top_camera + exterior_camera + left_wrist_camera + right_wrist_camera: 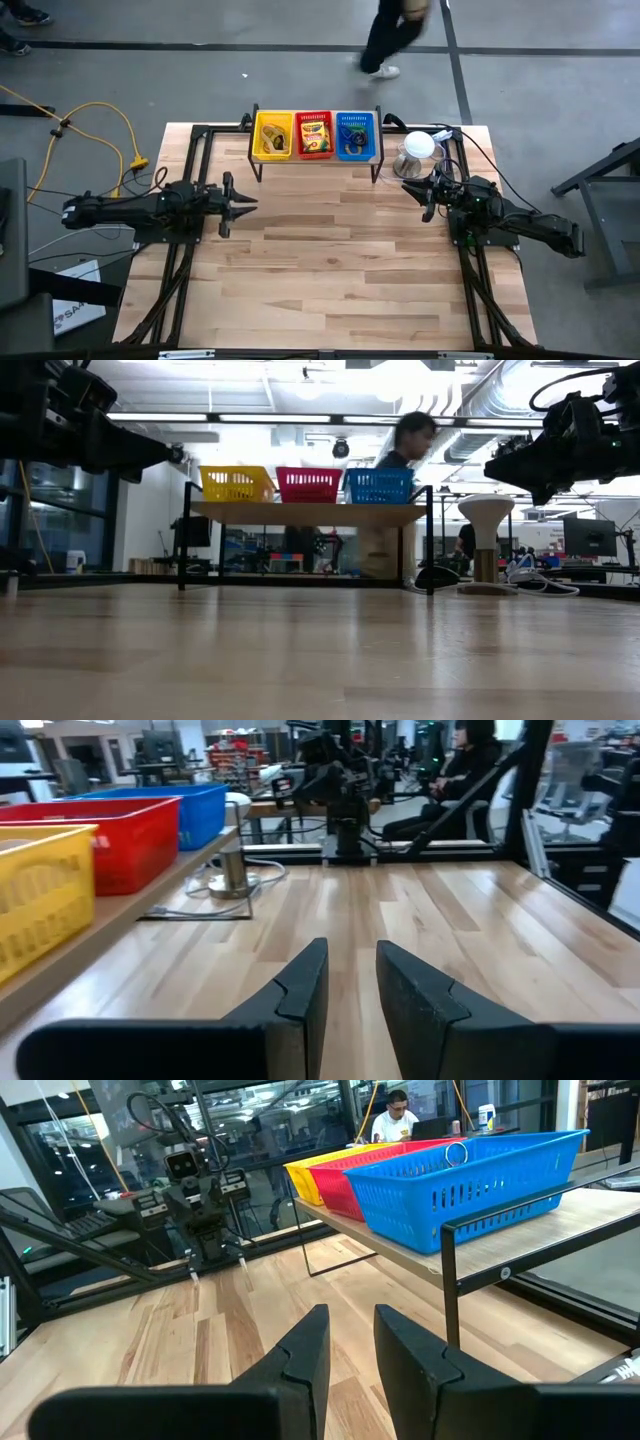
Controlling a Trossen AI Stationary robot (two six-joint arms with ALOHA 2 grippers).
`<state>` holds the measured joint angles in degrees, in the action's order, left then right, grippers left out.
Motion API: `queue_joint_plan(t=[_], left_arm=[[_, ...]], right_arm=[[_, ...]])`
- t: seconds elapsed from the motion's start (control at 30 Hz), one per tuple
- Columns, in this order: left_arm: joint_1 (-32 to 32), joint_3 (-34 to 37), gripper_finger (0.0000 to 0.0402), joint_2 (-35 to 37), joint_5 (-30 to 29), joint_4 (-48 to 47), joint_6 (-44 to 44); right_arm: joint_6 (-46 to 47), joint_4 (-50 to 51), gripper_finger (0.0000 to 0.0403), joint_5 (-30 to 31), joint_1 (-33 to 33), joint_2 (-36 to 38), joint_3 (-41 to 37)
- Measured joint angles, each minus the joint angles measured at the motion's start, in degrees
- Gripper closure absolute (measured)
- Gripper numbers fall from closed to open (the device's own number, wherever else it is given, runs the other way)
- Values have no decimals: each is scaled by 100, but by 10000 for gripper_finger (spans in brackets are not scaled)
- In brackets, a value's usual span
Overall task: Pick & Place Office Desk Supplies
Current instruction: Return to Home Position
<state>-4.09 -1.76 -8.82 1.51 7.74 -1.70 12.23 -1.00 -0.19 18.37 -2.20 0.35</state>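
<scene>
Filling the red bin point(299, 135), yellow-and-green crayon boxes point(314, 133) lie face-up; left gripper point(352, 952) and right gripper point(351, 1315) gape narrowly, empty.

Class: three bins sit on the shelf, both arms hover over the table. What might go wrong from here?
The right arm has its jaws close to the white dome; a swing might topple it. A person is just beyond the shelf, perhaps within reach.

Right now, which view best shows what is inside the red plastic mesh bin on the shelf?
The high view: it looks straight down into the red plastic mesh bin, showing yellow-and-green crayon boxes inside. The low and both wrist views show only its outer walls, contents hidden.
</scene>
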Motion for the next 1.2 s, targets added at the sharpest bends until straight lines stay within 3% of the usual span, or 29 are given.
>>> queue_joint_plan(t=[0.3,1.2], left_arm=[[-138,127,318,554,12,-494,244],[-228,136,318,433,18,-727,563]], right_arm=[[0,-1,334,0,0,0,1],[0,-1,334,0,2,0,1]])
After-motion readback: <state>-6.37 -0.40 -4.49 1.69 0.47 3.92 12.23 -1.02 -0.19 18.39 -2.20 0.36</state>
